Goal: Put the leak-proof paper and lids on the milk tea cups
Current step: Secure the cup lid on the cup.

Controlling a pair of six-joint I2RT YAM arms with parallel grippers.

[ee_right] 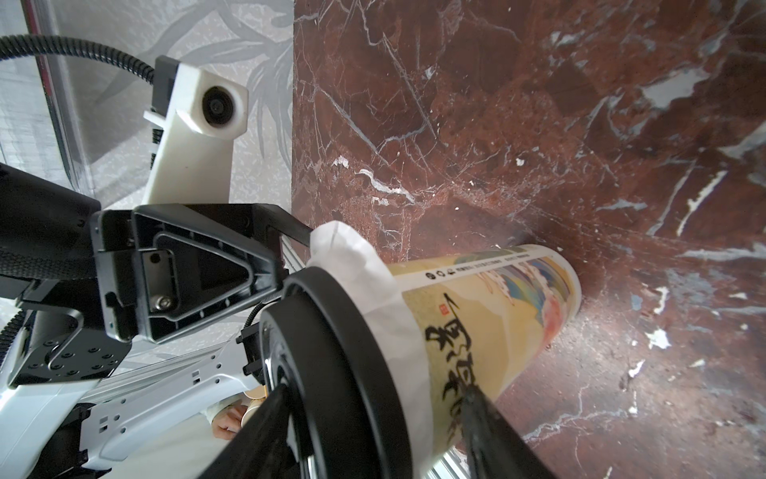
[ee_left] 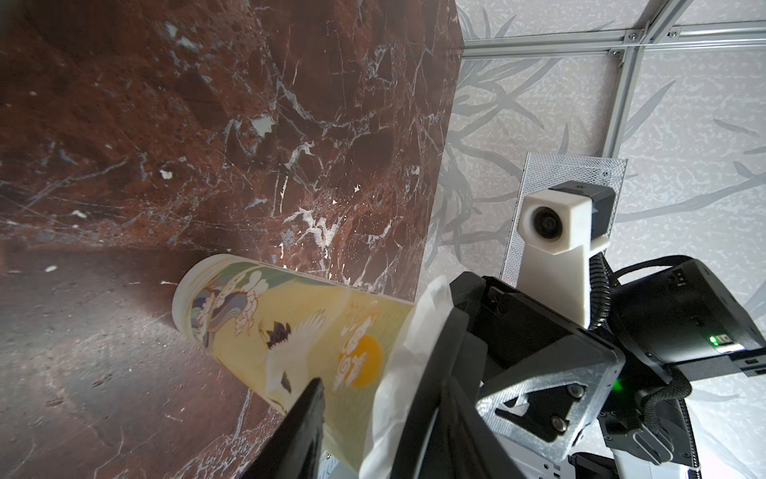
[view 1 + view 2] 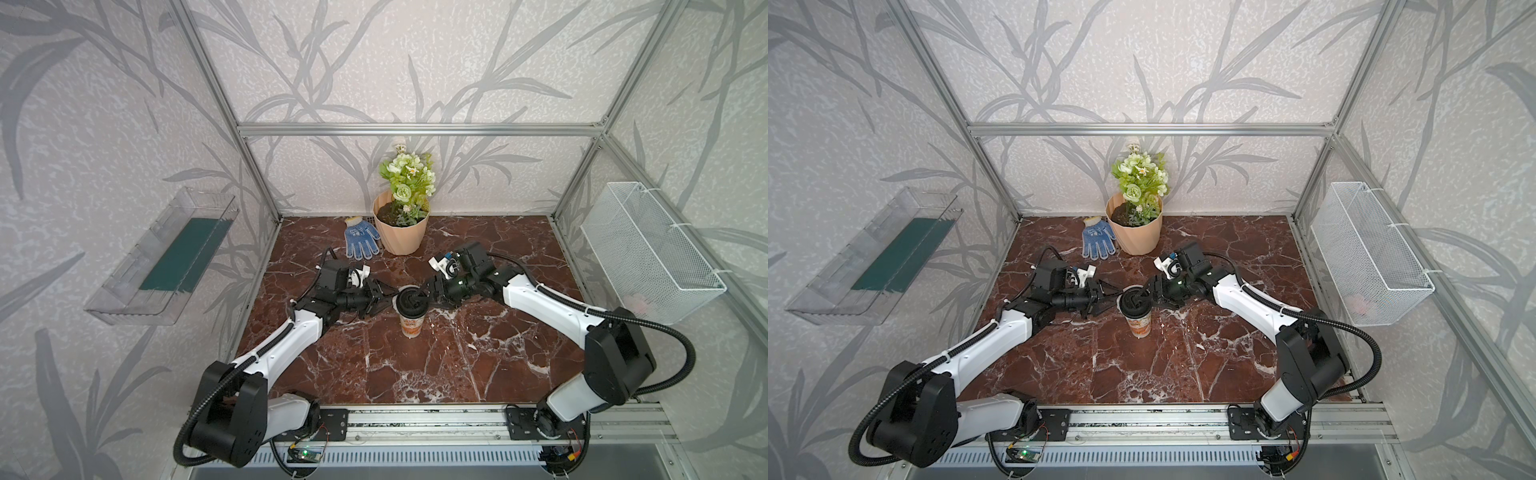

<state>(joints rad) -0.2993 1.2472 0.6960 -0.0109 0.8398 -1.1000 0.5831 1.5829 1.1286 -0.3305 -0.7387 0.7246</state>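
Overhead, in both top views, the milk tea cup [image 3: 411,327] stood upright mid-table on the marble tabletop [image 3: 415,374], capped by a black lid [image 3: 405,306]. The left gripper [image 3: 384,300] sat at its nine o'clock and the right gripper [image 3: 430,291] at its two o'clock, both at rim height, so a sideways shove from either could have tipped so tall a cup. Through the left wrist camera, the leak-proof paper [image 2: 389,385] lay bunched under the lid and down over the rim, and one of the left fingers [image 2: 302,423] sat against the cup wall. Whether that claw pinched the paper or merely bracketed it I could not tell, but an outward pull would likely have torn the thin sheet or dragged it askew. Through the right wrist camera, the right claw stood apart, one finger over the lid's top and the other beside the cup wall below the paper skirt, clamped on nothing visible. Pressing down unevenly there risked cocking the lid and creasing the paper.
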